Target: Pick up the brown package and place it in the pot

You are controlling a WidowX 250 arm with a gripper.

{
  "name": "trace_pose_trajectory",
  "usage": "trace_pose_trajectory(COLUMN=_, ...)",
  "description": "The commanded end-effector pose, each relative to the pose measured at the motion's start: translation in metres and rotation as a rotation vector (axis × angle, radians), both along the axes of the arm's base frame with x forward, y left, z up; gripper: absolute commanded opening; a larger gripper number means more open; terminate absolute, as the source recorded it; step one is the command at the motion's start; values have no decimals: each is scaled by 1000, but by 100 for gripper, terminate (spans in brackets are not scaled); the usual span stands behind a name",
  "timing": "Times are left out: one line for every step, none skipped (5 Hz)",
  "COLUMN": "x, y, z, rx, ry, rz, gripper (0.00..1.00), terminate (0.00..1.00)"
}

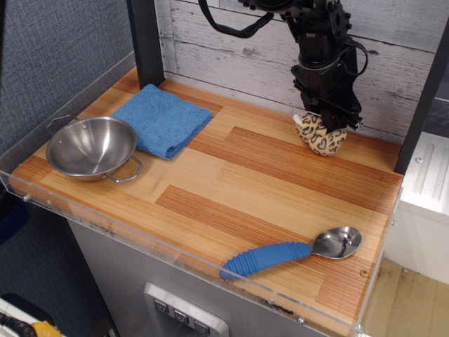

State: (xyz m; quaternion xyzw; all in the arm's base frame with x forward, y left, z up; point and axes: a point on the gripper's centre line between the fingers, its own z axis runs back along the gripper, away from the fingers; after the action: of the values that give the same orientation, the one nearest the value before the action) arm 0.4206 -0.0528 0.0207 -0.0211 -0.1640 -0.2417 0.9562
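Observation:
The brown package (323,141), a small tan plush with dark leopard spots, sits at the back right of the wooden table, close to the plank wall. My gripper (328,121) comes down on it from above with its black fingers closed around the toy's upper part, which looks squeezed narrow. Most of the plush shows below and beside the fingers. Whether it still touches the table I cannot tell. The pot (90,146), a shiny steel bowl with wire loop handles, stands empty at the front left, far from the gripper.
A folded blue towel (163,119) lies at the back left, just behind the pot. A blue-handled metal spoon (291,252) lies near the front right edge. A clear plastic rim (175,247) runs along the table's front. A black post (146,42) stands at the back left.

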Motion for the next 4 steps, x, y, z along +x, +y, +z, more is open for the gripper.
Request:
trace_pose_trajectory(x=-5, y=-10, z=39, rx=-7, ry=-64, rz=-41, gripper=0, terminate=0)
trace_pose_trajectory(x=-6, y=-10, z=57, rx=-7, ry=-91, rz=-49, gripper=0, terminate=0)
trace_pose_trajectory(x=-8, y=-7, z=74, rx=2, ry=-111, rz=-60, gripper=0, terminate=0)
trace_pose_trajectory(x=-19, y=7, z=99, rx=43, ry=-145, rz=-29, gripper=0, terminate=0)
